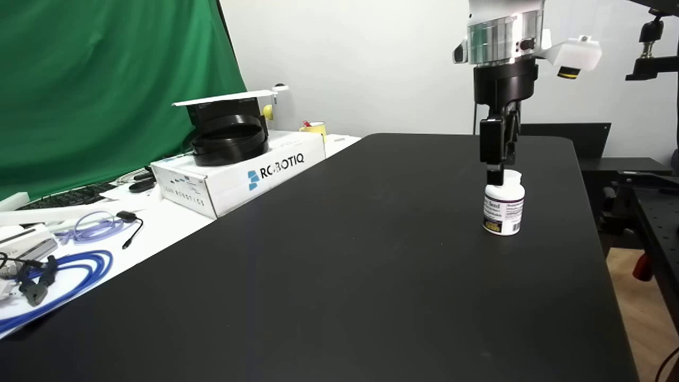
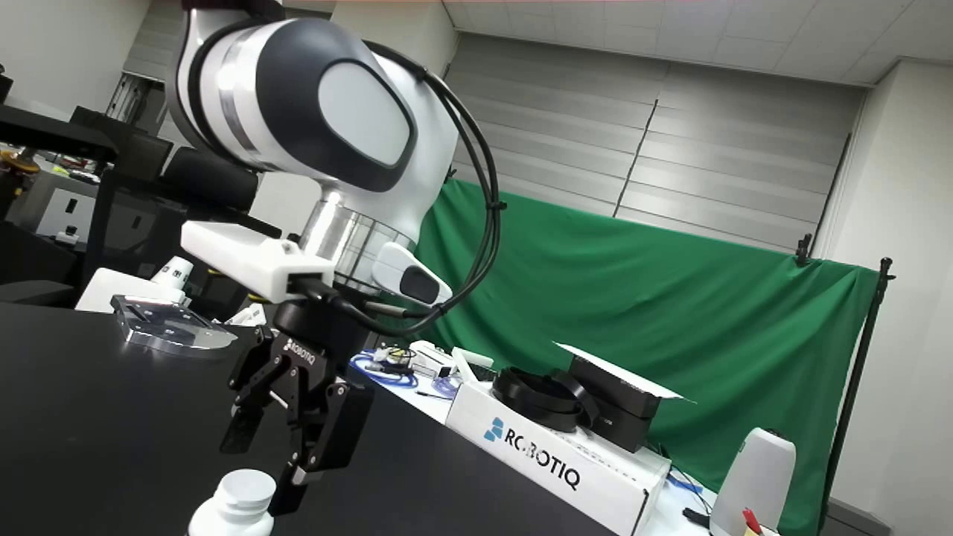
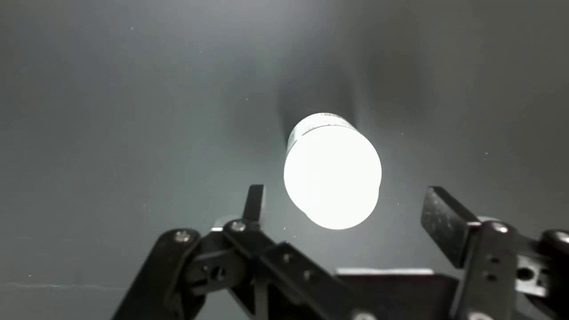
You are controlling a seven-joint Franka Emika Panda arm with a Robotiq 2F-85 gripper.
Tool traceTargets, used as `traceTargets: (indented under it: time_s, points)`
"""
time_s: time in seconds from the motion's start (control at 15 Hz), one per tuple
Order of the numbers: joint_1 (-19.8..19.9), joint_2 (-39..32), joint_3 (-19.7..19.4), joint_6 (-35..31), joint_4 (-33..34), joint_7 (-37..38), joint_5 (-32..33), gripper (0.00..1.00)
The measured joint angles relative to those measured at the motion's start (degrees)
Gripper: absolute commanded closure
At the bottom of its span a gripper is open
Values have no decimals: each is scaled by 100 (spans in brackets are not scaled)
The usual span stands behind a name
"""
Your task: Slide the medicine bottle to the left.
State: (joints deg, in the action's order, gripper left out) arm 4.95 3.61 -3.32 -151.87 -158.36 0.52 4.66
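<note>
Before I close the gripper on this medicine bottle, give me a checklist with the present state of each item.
1. Medicine bottle upright on the black tabletop: ok.
2. White cap on the bottle: ok.
3. Gripper open: ok; its fingers stand well apart in the wrist view.
4. Bottle centred between the fingers: not ok; in the wrist view it appears nearer the finger at the picture's left.
5. Fingers low enough to hold the bottle's body: cannot tell; in an exterior view one overlaps the cap, and depth is unclear.
6. White Robotiq box apart from the bottle: ok; black tabletop lies between them.
</note>
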Motion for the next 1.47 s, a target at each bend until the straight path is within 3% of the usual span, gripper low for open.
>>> traceTargets:
  time_s: [0.4, 1.0, 1.47]
  points:
    - [12, -244, -67, -350, 2, 10, 2, 81]
    - [8, -371, -100, -248, 267, 247, 112, 81]
    - [-293, -860, 121, -181, 1225, 309, 103, 81]
